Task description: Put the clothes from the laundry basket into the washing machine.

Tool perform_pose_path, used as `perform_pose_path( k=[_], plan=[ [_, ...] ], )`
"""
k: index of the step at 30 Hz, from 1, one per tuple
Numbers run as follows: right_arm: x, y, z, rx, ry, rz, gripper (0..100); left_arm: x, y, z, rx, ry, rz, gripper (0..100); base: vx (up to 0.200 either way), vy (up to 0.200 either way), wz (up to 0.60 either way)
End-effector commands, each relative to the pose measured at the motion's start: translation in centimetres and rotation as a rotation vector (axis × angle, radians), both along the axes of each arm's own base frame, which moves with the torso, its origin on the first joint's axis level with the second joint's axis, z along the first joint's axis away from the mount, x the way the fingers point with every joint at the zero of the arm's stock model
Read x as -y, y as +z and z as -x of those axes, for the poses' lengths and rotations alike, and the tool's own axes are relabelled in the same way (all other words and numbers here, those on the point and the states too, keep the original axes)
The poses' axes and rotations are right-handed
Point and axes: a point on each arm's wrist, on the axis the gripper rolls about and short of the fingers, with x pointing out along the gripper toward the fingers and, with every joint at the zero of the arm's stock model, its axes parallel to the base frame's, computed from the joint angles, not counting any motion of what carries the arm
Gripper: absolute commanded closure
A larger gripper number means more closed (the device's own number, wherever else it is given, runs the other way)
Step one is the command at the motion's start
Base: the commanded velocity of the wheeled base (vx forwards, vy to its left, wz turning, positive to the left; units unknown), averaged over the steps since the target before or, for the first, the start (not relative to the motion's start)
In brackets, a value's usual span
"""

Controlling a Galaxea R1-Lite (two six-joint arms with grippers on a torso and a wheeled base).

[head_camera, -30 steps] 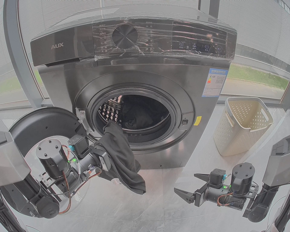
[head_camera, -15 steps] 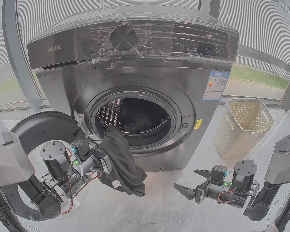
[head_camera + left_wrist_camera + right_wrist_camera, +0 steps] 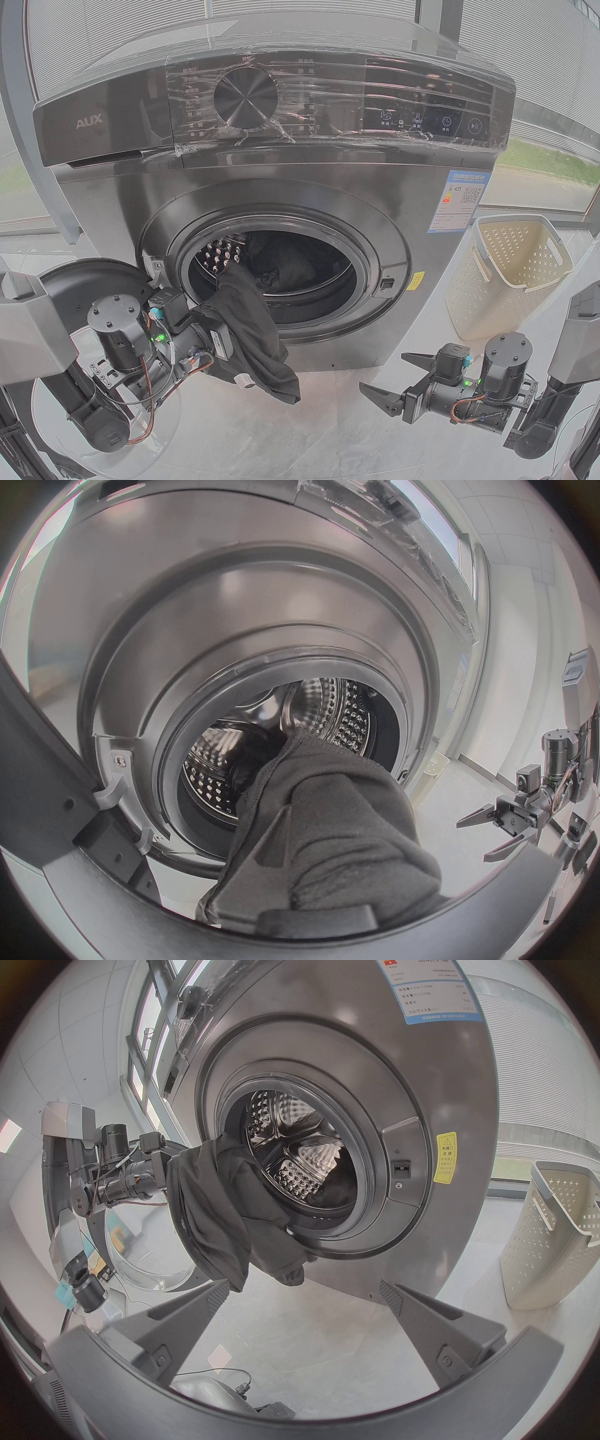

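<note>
My left gripper is shut on a black garment that drapes over it and hides its fingers. The garment's upper end lies at the lower left rim of the washing machine's round opening, and the rest hangs down in front of the machine. Dark clothes lie inside the drum. My right gripper is open and holds nothing, low over the floor in front of the machine's right side. The cream laundry basket stands on the floor to the right of the machine.
The washing machine's door is swung open to the left, right behind my left arm. Pale floor lies bare between the two arms. Windows run behind the washing machine and the basket.
The whole head view has shifted, with the machine now larger and lower in it. The garment's end stays at the opening's lower left rim. The right gripper remains open in the same spot.
</note>
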Motion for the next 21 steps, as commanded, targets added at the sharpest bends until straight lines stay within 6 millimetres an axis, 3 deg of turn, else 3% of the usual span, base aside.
perform_pose_path(
  k=[1, 8, 11, 17, 21],
  plan=[
    [0.0, 0.0, 0.1, -0.001, 0.004, 0.0, 0, 0.1, -0.2, 0.0, -0.002, -0.002, -0.001, 100, 0.0, 0.0, 0.0],
    [-0.1, 0.2, 0.3, 0.005, 0.01, -0.005, 0, 1.1, -0.2, 0.3, -0.002, -0.04, 0.005, 100, 0.0, 0.0, 0.0],
    [-0.3, 0.5, 0.7, 0.012, 0.028, -0.011, 0, 2.9, 0.0, 0.0, 0.015, -0.094, 0.029, 100, 0.0, 0.0, 0.0],
    [-0.3, 0.5, 1.1, 0.008, 0.039, -0.007, 0, 4.8, -3.9, -3.5, -0.029, -0.098, -0.026, 100, 0.0, 0.0, 0.0],
    [-0.5, 0.4, 1.3, 0.004, 0.05, -0.004, 0, 6.2, -4.0, -6.6, 0.02, -0.106, 0.049, 100, 0.0, 0.0, 0.0]
  ],
)
